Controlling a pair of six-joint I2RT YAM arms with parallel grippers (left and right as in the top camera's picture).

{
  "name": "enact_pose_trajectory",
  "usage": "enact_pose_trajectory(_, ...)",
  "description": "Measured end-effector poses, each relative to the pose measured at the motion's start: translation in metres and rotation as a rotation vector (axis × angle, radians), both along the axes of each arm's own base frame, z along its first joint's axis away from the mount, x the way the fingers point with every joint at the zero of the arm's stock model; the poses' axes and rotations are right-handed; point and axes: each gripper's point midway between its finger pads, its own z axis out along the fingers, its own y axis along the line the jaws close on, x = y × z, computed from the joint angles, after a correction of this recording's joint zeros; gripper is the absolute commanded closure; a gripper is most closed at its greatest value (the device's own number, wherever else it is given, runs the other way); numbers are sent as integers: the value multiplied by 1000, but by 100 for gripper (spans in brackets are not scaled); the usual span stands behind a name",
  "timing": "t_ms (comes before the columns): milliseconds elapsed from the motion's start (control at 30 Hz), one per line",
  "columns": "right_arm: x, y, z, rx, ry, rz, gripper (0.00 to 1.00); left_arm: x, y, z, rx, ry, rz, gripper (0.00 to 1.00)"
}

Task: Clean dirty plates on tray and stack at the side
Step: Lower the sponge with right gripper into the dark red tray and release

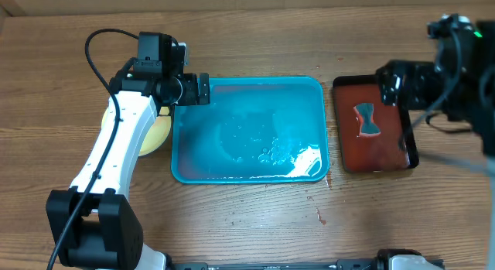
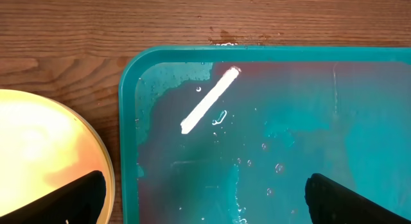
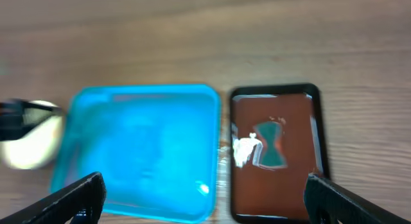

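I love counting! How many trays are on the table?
2. The big blue tray is in the middle. The smaller dark red tray lies beside it, with a teal bow-shaped thing on it. No others show, though the arms hide some spots.

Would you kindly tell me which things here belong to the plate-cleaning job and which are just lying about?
Job: turquoise tray, wet; pale yellow plate beside its left edge.
Likely job too: dark red tray; teal bow-shaped piece on it, perhaps a sponge.
Lying about: nothing I can see.

Turquoise tray [image 3: 144, 153], dark red tray [image 3: 297, 121] beside — jaws wide
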Motion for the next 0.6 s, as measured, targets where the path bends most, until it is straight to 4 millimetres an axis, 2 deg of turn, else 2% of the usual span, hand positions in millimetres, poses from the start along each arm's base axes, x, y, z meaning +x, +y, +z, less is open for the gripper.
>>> enact_pose_trajectory(100, -21, 8, 22, 52, -67, 13, 0, 0, 0, 0, 0, 0, 0, 0)
enact_pose_trajectory(233, -35, 12, 37, 79, -113, 21, 0, 0, 0, 0, 0, 0, 0, 0)
enact_pose_trajectory(600, -30, 13, 34, 77, -113, 37, 0, 0, 0, 0, 0, 0, 0, 0)
